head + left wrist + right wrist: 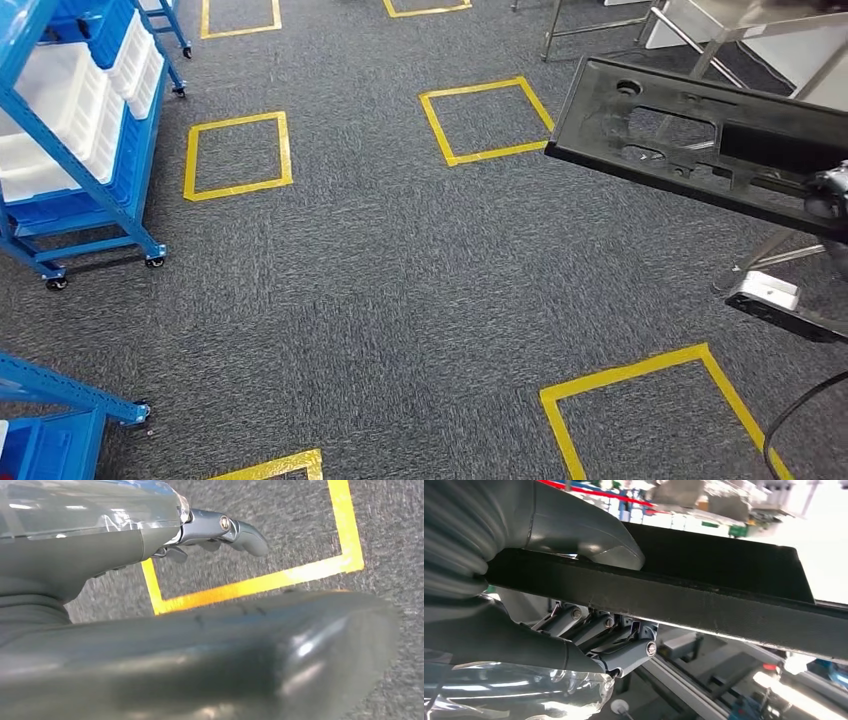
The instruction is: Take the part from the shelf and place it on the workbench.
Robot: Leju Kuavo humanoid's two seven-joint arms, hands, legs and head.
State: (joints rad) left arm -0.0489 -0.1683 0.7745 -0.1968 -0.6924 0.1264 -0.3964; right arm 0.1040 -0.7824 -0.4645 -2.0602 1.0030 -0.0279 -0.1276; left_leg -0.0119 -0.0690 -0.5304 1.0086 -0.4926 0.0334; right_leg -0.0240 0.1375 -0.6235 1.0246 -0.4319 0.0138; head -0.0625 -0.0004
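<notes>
The part [690,140] is a long flat black plastic panel with cut-outs, held up at the right over the carpet. My right hand [828,195] grips its near end. In the right wrist view the thumb [589,535] lies on one face of the black panel [704,595] and the fingers [599,635] curl under the other. My left hand [125,545] hangs over the carpet with its fingers [245,535] apart and nothing in it. The blue shelf [140,150] stands at the far left. The steel workbench [740,15] is at the top right, behind the part.
White bins [60,110] fill the blue shelf. A second blue rack [50,410] juts in at the lower left. Yellow tape squares [485,120] mark the grey carpet. A black bracket with a small white piece on it and a black cable [800,410] lie at the right.
</notes>
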